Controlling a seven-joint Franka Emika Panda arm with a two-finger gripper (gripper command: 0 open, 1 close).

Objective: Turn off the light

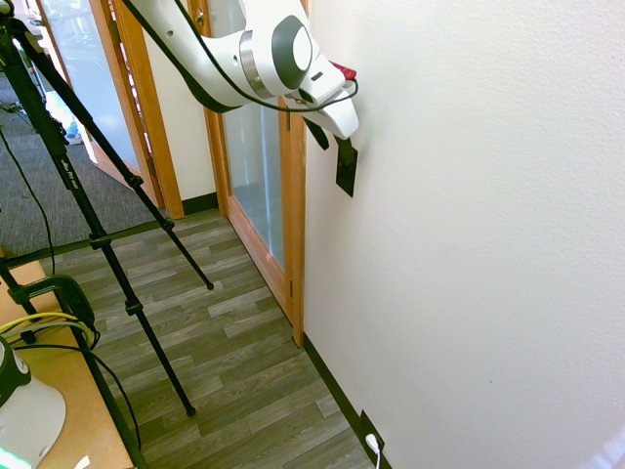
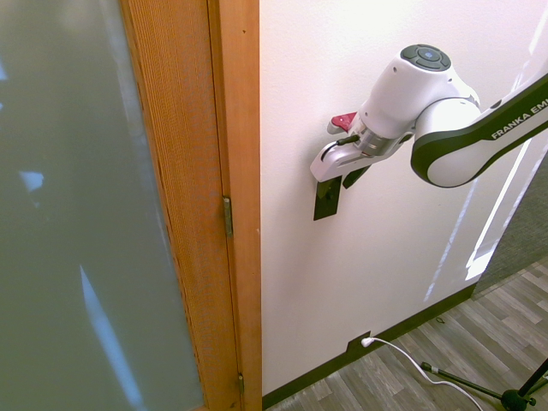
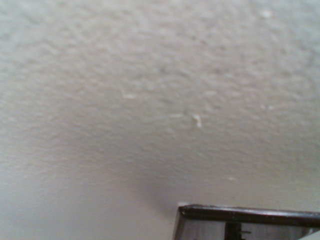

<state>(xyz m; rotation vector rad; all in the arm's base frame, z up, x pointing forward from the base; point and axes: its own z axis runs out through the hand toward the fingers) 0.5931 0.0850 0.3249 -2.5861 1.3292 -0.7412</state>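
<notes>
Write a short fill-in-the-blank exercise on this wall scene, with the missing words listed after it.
1. The switch plate on the white wall is ____ in colour.
2. The gripper is at the plate's ____ edge.
3. Low on the wall, the outlet has a ____ plug in it.
4. The door frame beside the wall is made of ____.

Missing words: black; top; white; wood

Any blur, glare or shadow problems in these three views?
Wrist view: soft focus on textured wall, switch cropped at the edge. Second exterior: sunlight streaks on the wall right of the arm, frosted door washed out. First exterior: sharp, evenly lit, switch clear below the claw.
</notes>
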